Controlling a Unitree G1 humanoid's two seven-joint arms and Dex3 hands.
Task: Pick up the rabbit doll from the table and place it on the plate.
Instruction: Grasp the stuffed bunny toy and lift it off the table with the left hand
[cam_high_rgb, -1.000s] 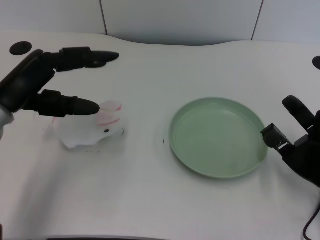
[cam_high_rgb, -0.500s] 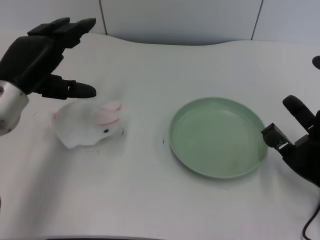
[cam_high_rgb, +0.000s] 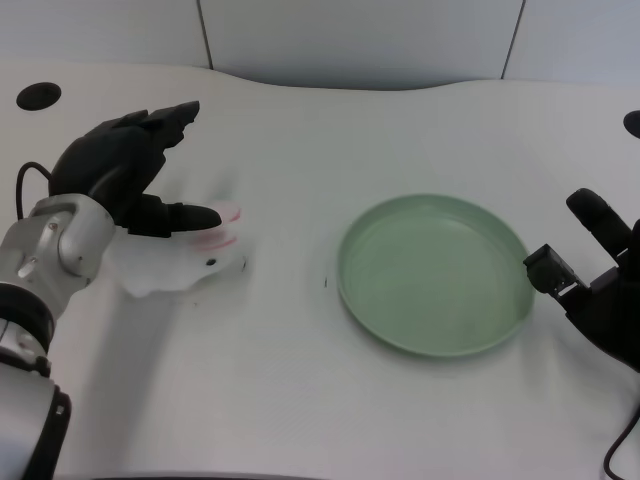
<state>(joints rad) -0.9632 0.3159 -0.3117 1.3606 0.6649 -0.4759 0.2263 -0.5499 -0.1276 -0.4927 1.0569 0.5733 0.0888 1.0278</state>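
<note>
Robot hand (cam_high_rgb: 128, 175) spread, partly hiding rabbit doll (cam_high_rgb: 180, 268)

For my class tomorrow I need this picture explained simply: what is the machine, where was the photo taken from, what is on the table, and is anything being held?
This is a humanoid robot seen from its own camera, mounted on its head or chest and looking down at a white table. You see only its silver left forearm and black hands. The left hand, on the picture's left, does the work. It is over a white rabbit doll with pink ears, one finger lying across the doll's top and the others spread above. It has not closed around the doll, which lies on the table. To the doll's right sits an empty green plate, where the doll should go. The right hand waits beside the plate at the picture's right edge, holding nothing.
</note>
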